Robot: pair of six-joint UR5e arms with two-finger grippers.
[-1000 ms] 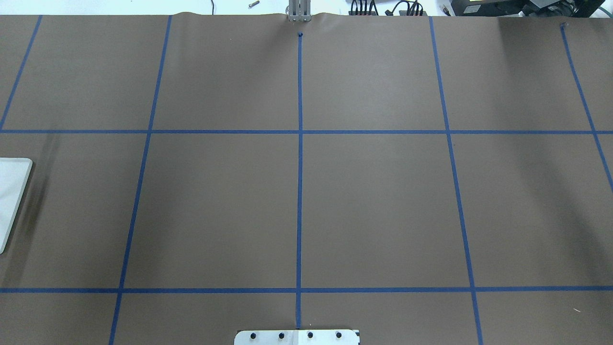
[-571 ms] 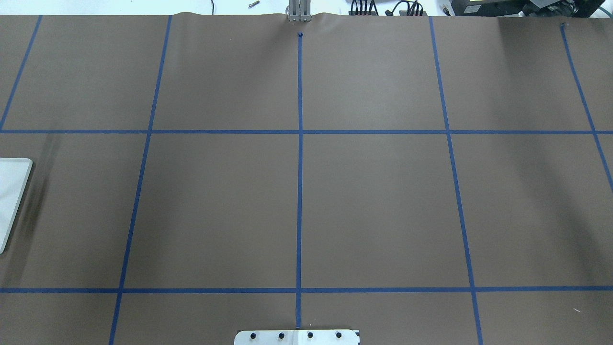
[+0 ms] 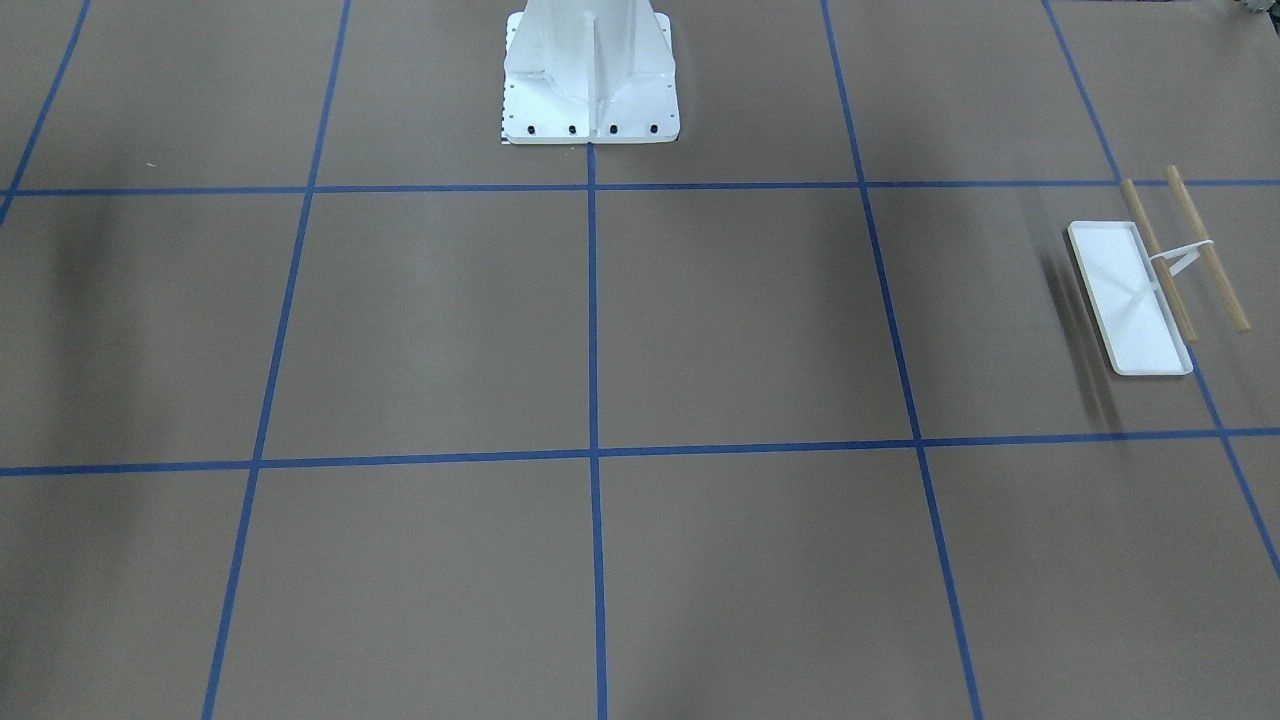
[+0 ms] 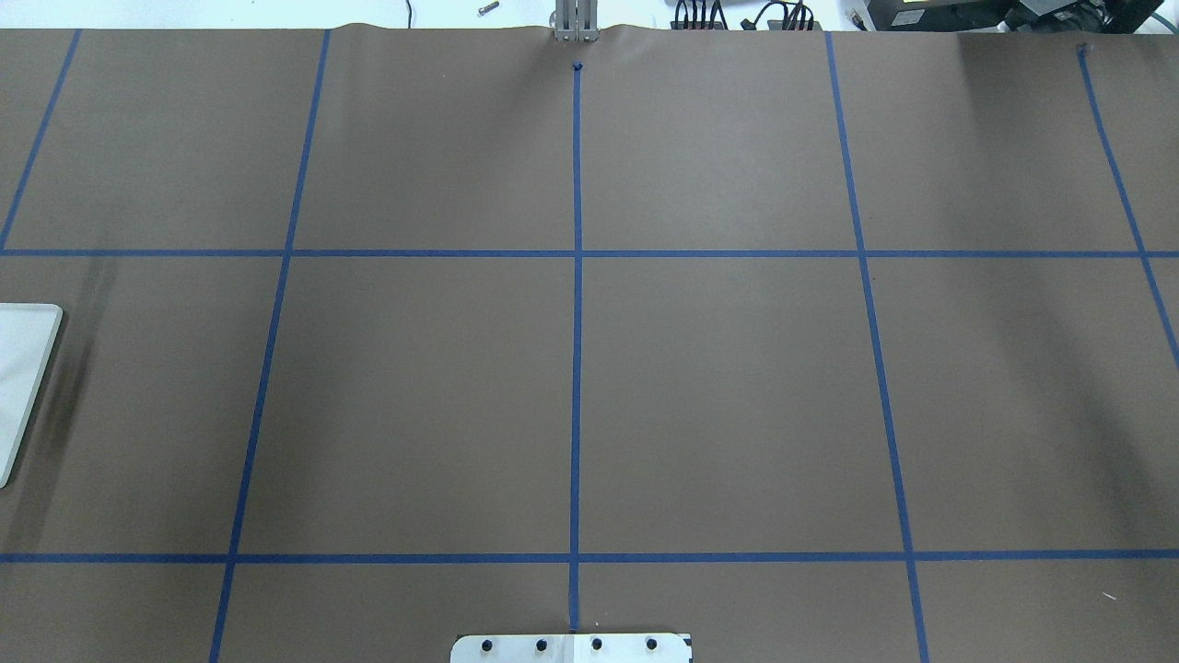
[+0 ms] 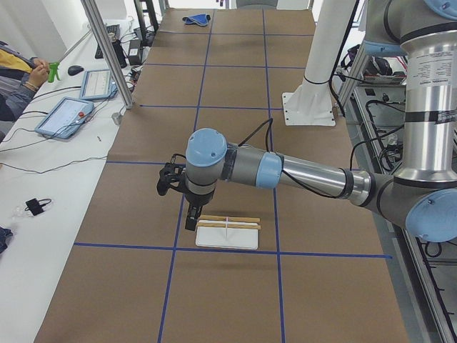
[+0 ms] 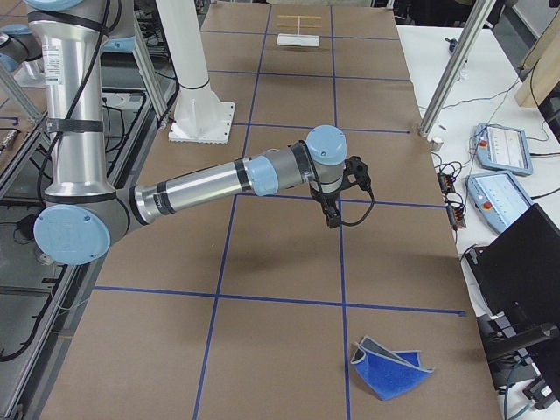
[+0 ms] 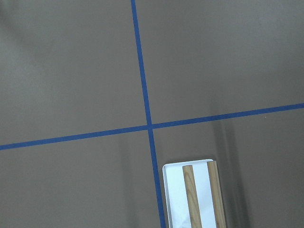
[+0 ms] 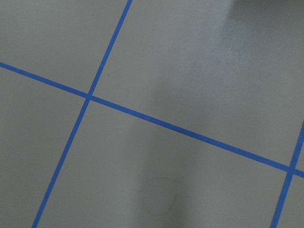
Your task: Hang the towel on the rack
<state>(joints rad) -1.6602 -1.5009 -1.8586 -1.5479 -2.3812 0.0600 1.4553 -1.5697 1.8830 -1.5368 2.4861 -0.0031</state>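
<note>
The towel (image 6: 391, 369) lies crumpled, blue with a grey side showing, on the paper at the table's end on my right; it also shows far off in the exterior left view (image 5: 196, 19). The rack (image 3: 1135, 300), a white tray with two wooden rods (image 3: 1205, 250), stands near the opposite end (image 5: 227, 232) (image 7: 190, 199); only its tray edge (image 4: 23, 387) shows overhead. My left gripper (image 5: 190, 221) hangs high up near the rack's end. My right gripper (image 6: 333, 219) hangs over the table's right part, well away from the towel. I cannot tell whether either is open or shut.
The large white bolted pedestal (image 3: 590, 80) stands at the robot's side of the table. Blue tape lines grid the brown paper. A side table with tablets (image 5: 68, 114) and cables runs along the far edge, with a metal post (image 5: 107, 50) and a seated person (image 5: 18, 78).
</note>
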